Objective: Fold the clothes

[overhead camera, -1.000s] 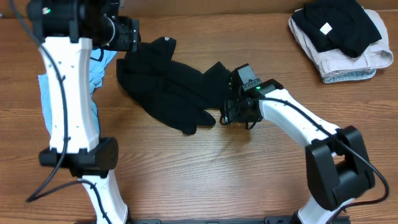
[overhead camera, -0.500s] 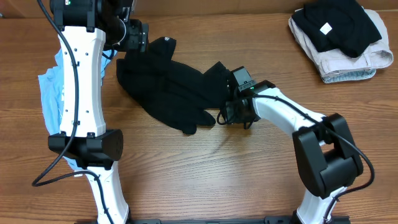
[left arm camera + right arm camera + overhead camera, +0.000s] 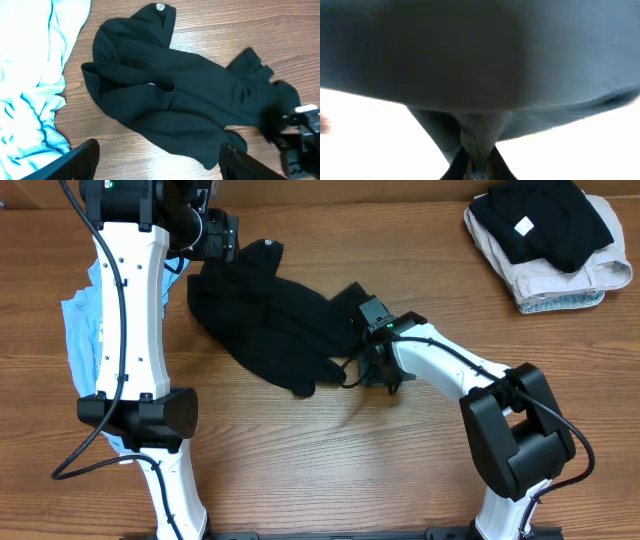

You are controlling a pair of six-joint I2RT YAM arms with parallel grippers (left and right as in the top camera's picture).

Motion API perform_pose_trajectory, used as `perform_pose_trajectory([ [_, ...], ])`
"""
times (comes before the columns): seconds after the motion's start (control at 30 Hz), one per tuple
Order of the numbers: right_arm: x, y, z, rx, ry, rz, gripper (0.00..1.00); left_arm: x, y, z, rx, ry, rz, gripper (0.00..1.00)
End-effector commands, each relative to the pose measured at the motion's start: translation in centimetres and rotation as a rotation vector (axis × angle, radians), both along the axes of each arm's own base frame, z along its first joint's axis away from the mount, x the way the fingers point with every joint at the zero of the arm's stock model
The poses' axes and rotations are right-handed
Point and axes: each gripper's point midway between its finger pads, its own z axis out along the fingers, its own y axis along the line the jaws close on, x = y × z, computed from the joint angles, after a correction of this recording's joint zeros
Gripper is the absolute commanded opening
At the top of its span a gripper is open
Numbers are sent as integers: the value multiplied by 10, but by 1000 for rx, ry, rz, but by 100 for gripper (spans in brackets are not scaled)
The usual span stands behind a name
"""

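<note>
Black garment lies crumpled and unfolded on the wooden table, running on a diagonal. A small white logo shows at its far tip.

Right gripper sits at the black garment's edge on the right arm's side, down on the cloth. The right wrist view is blurred: dark fabric fills the upper frame, and the two fingers converge at the bottom on a pinched fold. The right gripper is closed on the black garment.

Left gripper is raised above the black garment's far corner, near the logo. In the left wrist view its fingers stand wide apart with nothing between them — open.

Light blue garment lies rumpled just beside the black garment on the left arm's side, partly hidden by that arm.

Folded stack — a black piece on top of beige — sits well apart from the black garment, beyond its right-arm end.
</note>
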Motion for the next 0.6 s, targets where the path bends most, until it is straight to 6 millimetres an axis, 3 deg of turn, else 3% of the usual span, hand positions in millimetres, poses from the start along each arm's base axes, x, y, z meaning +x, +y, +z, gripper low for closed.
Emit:
perform_pose_trajectory([
  [0.0, 9, -35, 16, -74, 13, -137, 6, 2, -3, -4, 14, 1, -22, 78],
  [0.17, 13, -64, 79, -53, 63, -199, 6, 3, -2, -4, 16, -3, -22, 78],
  [0.33, 13, -68, 136, 77, 120, -122, 6, 6, 1, -3, 34, -12, -17, 77],
  [0.47, 9, -73, 171, 131, 134, -130, 5, 6, 9, -4, 81, -15, 4, 77],
  [0.57, 15, -63, 197, 242, 82, -116, 4, 7, 14, -4, 103, -16, 13, 77],
])
